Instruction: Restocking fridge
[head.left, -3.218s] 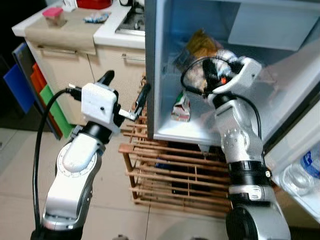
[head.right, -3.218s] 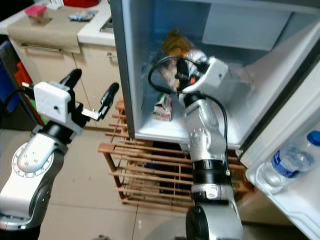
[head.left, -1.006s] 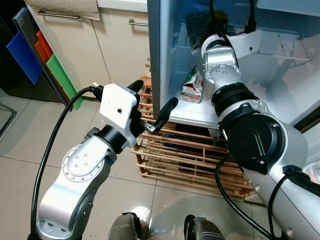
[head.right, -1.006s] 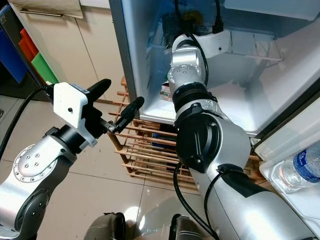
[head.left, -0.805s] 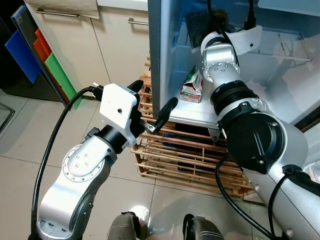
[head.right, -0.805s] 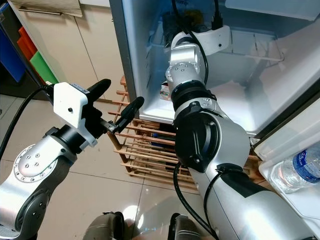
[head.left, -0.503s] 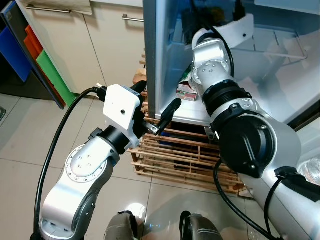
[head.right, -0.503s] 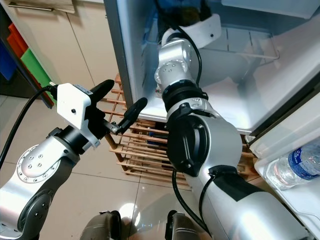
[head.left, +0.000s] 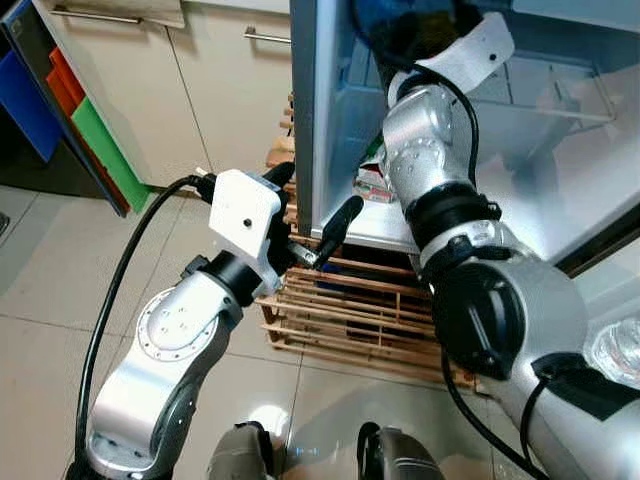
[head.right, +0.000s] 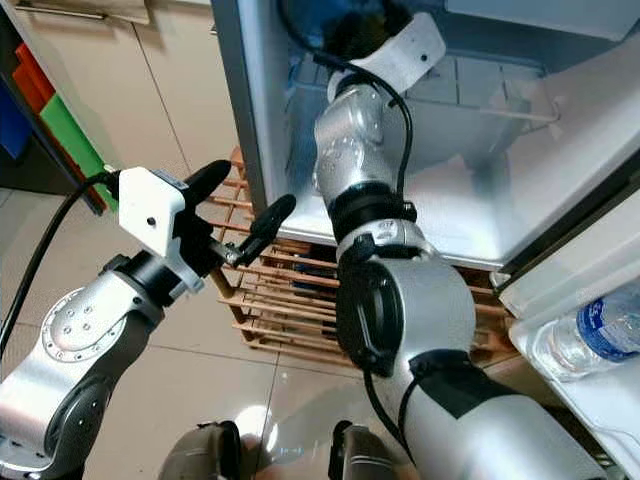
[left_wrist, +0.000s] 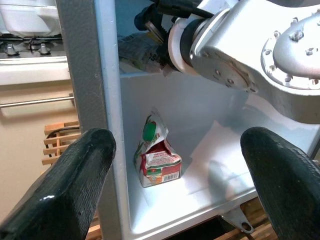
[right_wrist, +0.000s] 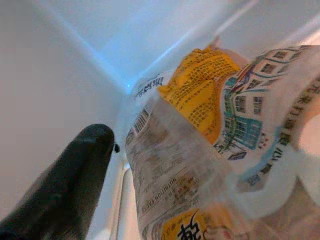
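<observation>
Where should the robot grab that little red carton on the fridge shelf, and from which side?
Probably take the red carton across its squarish lower body, coming from the open front of the fridge. Its top is pinched and crumpled around a green cap, a poor hold. The open left tool already faces it.

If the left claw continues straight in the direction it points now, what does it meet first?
Probably the small red and white carton standing on the fridge's bottom shelf. The left claw is open and aimed at it, though the fridge's grey side wall lies close beside its line.
</observation>
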